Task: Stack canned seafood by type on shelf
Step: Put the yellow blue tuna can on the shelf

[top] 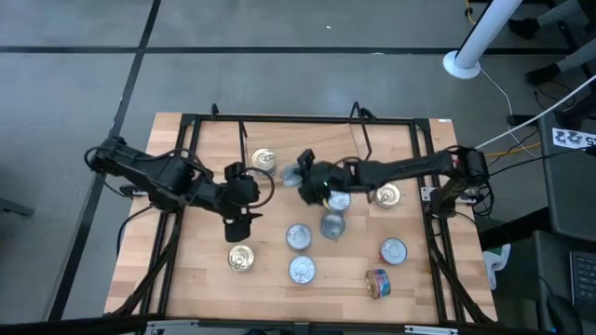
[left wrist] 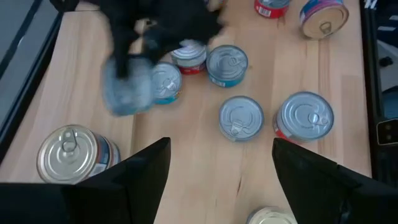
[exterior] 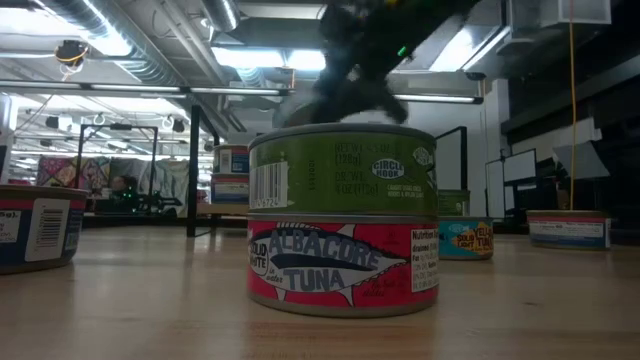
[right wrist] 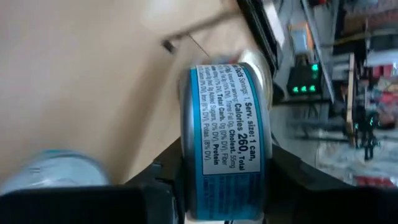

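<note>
Your right gripper [right wrist: 221,186] is clamping a blue-labelled can [right wrist: 225,137] by its sides and holding it above the desk [top: 205,270], over the middle cluster of cans. Its label is showing "Serv. size: 1 can" and "Calories 260". Your left gripper [left wrist: 221,165] is hovering with its fingers apart, gripping nothing, near the desk's left-centre.

At desk level, a green can [exterior: 342,168] marked "Circle Hook" is sitting on top of a red can [exterior: 343,263] reading "Albacore Tuna". Behind it, a can [exterior: 466,238] with "Yellowfin Tuna" is standing alone.

Other cans are lying scattered on the desk, including a gold-lidded can [top: 241,258] and a multicoloured can [top: 377,282] on its side.
</note>
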Robot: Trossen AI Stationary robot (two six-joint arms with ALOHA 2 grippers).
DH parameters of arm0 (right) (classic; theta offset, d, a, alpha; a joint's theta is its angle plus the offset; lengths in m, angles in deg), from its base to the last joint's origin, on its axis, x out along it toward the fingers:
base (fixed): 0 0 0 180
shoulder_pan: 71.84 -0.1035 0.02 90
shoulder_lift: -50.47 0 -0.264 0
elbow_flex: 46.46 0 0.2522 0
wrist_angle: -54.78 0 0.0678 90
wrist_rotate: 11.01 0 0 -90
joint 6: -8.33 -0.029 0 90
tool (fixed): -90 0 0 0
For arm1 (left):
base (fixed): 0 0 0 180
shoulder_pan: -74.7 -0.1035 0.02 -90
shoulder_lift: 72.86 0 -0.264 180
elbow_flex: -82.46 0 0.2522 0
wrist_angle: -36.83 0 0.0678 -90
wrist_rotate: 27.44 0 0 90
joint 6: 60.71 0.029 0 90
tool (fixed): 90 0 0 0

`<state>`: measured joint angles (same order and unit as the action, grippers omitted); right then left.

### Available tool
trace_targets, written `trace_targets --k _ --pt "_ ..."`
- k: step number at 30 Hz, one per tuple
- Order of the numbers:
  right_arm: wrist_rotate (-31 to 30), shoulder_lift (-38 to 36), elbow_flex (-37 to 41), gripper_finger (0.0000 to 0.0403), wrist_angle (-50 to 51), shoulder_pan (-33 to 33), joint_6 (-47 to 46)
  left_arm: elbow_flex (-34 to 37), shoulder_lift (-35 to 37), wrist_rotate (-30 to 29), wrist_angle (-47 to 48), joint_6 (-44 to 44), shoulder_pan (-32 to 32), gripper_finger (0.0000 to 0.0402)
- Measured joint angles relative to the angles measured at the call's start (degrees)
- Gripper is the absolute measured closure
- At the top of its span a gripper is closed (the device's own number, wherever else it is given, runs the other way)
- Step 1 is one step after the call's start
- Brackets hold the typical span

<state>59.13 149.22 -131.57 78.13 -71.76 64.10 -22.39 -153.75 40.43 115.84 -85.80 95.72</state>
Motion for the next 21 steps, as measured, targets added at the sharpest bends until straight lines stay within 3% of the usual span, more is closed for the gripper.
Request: trace_targets --k 9,15,21 --pt "1.0 7.0 0.1 0.0253 -5.1 7.0 0.1 1.8 -0.2 0.0 -0.3 0.8 0.0 0.0125" --pt "1.7 9.9 0.0 0.0261 -9.9 7.5 0.1 1.9 -0.2 0.0 -0.4 0.8 0.0 0.0125" --pt "2.1 10.3 0.0 0.0238 -8.0 7.5 0.2 1.9 -0.2 0.0 -0.4 0.8 0.0 0.0125"
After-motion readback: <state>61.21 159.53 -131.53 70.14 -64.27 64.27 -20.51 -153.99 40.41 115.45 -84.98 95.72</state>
